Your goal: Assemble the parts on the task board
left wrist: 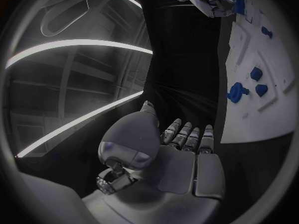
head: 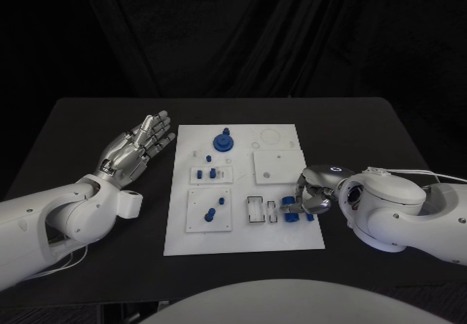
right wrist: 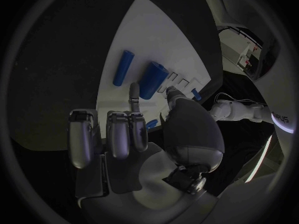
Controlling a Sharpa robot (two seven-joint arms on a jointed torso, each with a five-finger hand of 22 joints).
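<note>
I am reaching my right hand [head: 310, 200], fingers parted and holding nothing, toward a small, light, rigid blue cylinder [right wrist: 152, 79] at frame centre-right, best pinched mid-length.

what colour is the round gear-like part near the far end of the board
Blue. The round part stands out against the white task board, best in the head view.

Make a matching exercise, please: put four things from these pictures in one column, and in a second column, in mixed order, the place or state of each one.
Things:
1. left hand
2. right hand
3. blue gear
4. task board

Places or states:
A. stands near the far edge of the board
B. white, lies in the middle of the black table
C. open, beside the board, holding nothing
D. over the board's right edge, at the blue parts

Pairs: 1-C, 2-D, 3-A, 4-B
</note>
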